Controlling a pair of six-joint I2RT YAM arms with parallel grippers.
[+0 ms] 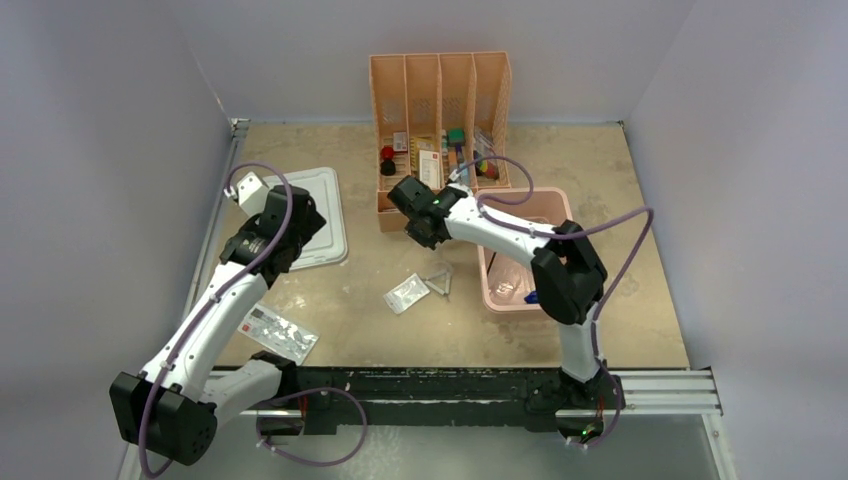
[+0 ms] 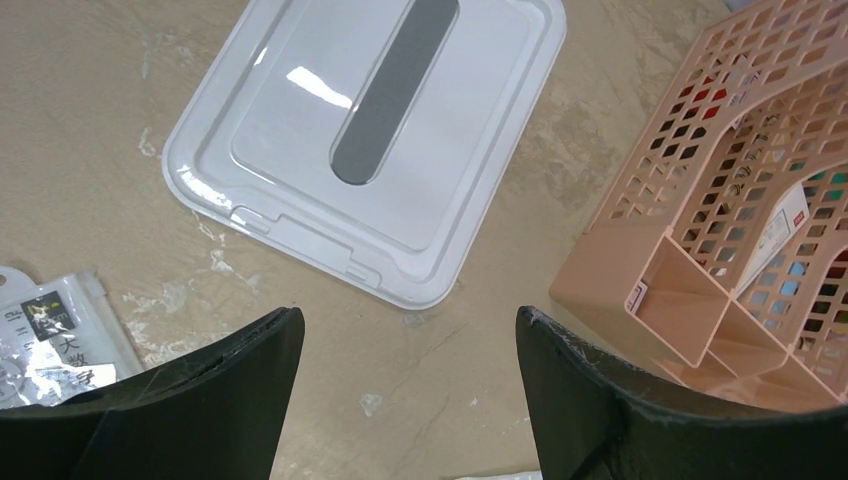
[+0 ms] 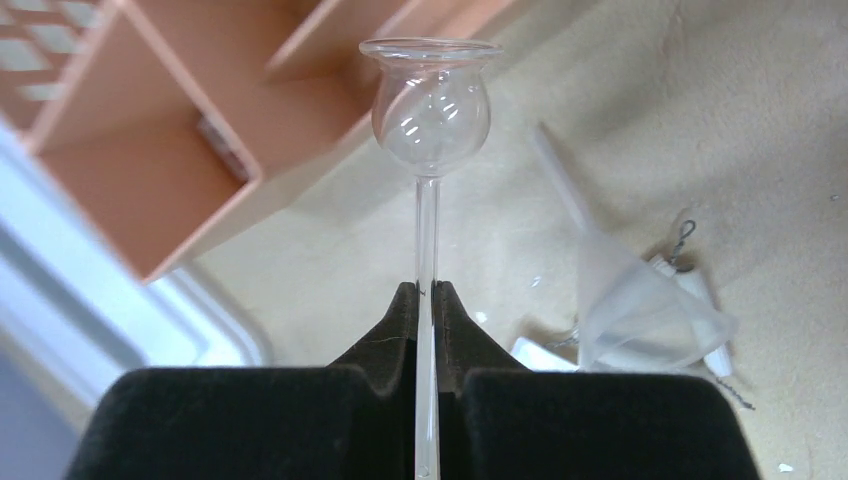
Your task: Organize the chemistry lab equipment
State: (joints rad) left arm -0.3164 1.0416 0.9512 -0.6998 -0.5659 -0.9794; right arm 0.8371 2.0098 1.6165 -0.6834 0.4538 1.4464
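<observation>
My right gripper (image 3: 427, 290) is shut on the thin stem of a clear glass tube with a round bulb (image 3: 430, 110), held above the table just in front of the peach organizer (image 1: 440, 110); this gripper also shows in the top view (image 1: 420, 218). A clear funnel (image 3: 640, 300) lies over a white triangle (image 3: 705, 300) on the table. In the top view the triangle (image 1: 440, 281) lies beside a clear packet (image 1: 406, 293). My left gripper (image 2: 410, 330) is open and empty above bare table, next to the white lid (image 2: 380, 140).
The pink bin (image 1: 497, 290) stands at the right with a small blue-tipped item (image 1: 531, 297) inside. The red-and-white printed packet (image 1: 278, 333) lies at the front left. The organizer (image 2: 720, 230) is to the right of my left gripper. Grey walls enclose the table.
</observation>
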